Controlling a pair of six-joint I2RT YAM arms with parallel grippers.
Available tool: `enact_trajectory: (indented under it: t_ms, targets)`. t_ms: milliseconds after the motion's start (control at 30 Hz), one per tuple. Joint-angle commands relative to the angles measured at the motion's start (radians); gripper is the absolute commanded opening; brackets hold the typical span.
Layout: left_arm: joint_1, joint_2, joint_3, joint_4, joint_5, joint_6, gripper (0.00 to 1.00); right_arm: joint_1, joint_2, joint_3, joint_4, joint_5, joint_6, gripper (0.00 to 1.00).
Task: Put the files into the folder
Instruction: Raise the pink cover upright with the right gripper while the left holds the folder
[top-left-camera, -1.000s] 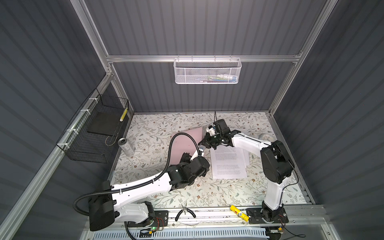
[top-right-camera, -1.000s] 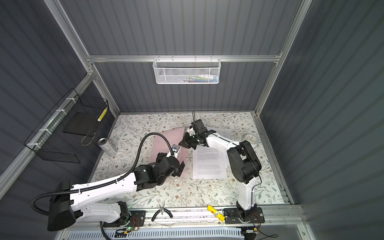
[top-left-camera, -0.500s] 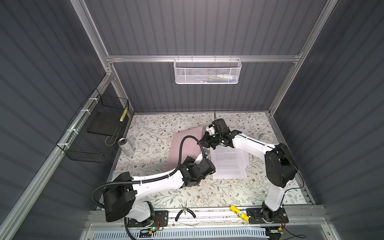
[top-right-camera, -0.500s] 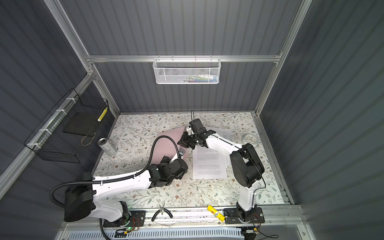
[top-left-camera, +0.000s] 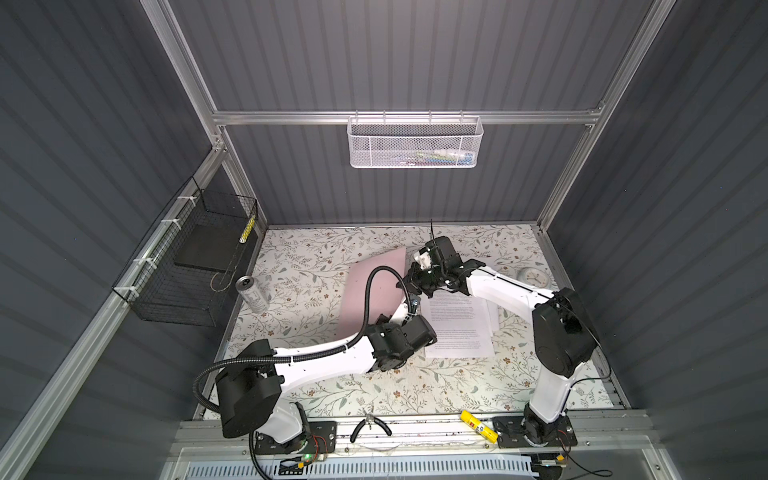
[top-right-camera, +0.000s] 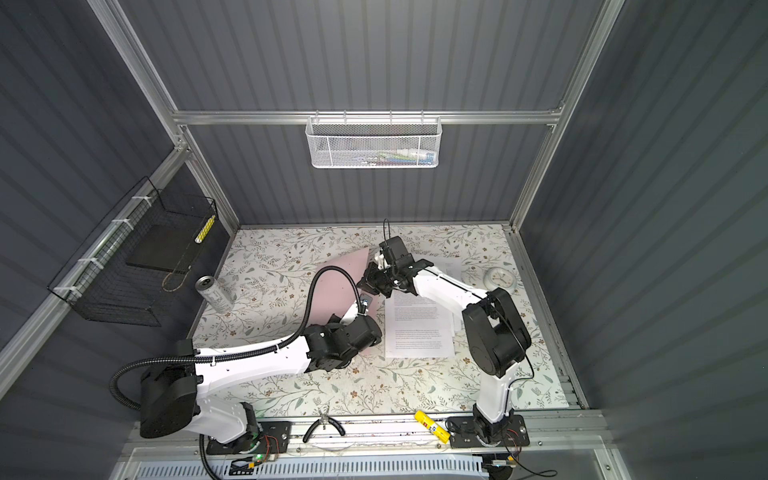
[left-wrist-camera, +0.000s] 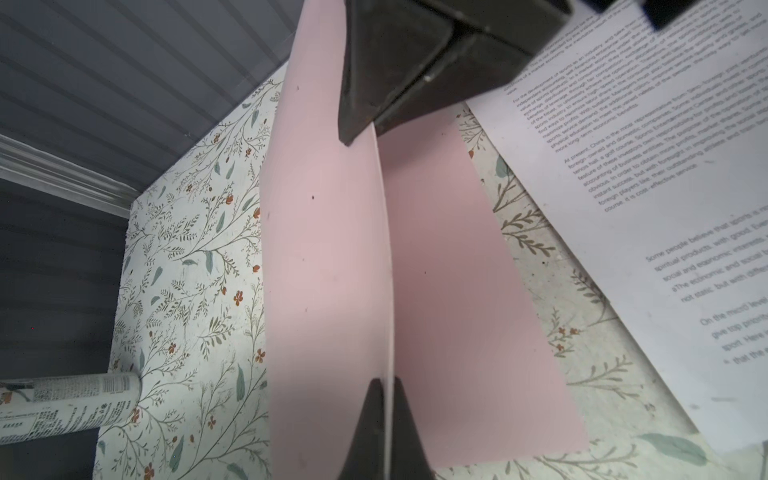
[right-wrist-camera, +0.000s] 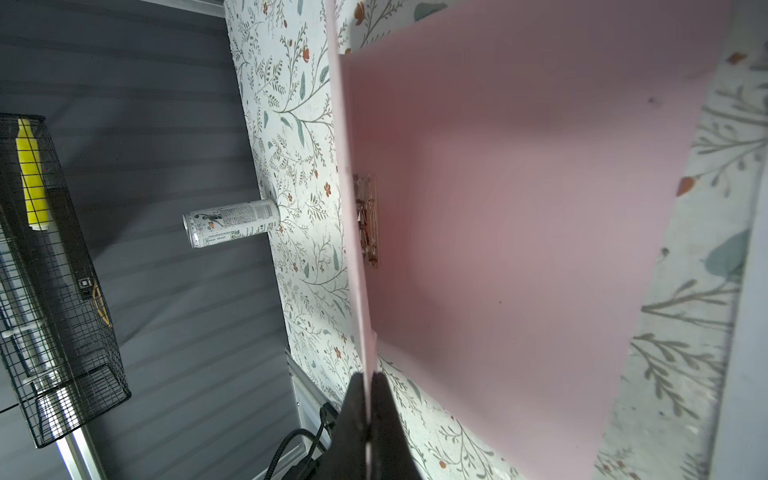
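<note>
Pinching the raised cover of the thin pale-pink card folder (top-left-camera: 355, 299) along its free edge, left gripper (left-wrist-camera: 386, 386) and right gripper (right-wrist-camera: 369, 380) are clamped on it — light, bendy card, likely to bow. Beside it on the floral table (top-left-camera: 307, 266), white printed paper sheets (top-left-camera: 457, 332) lie flat — flimsy, best lifted by an edge.

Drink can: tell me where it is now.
In both top views the drink can stands at the left edge of the table, beside the black wire basket, left of the folder.
</note>
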Motion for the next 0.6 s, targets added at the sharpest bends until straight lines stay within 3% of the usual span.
enact_trajectory:
  t_ms: [0,167,233,333,567]
  targets:
    - [-0.006,-0.001,0.031,-0.007,0.014,0.021,0.0,0.006,0.014,0.056,-0.011,-0.041,-0.041,0.0]
    - [-0.005,-0.074,0.031,0.03,0.017,0.019,0.0,-0.03,0.046,0.11,-0.002,-0.132,-0.139,0.0]
    - [-0.002,-0.087,0.062,0.008,-0.003,-0.004,0.0,-0.068,0.051,0.111,0.056,-0.216,-0.129,0.2]
    - [-0.001,-0.086,0.095,-0.012,-0.042,-0.028,0.0,-0.139,0.026,0.084,0.2,-0.304,-0.07,0.36]
    - [0.024,-0.065,0.151,-0.066,-0.066,-0.128,0.0,-0.296,-0.053,0.093,0.275,-0.35,-0.019,0.42]
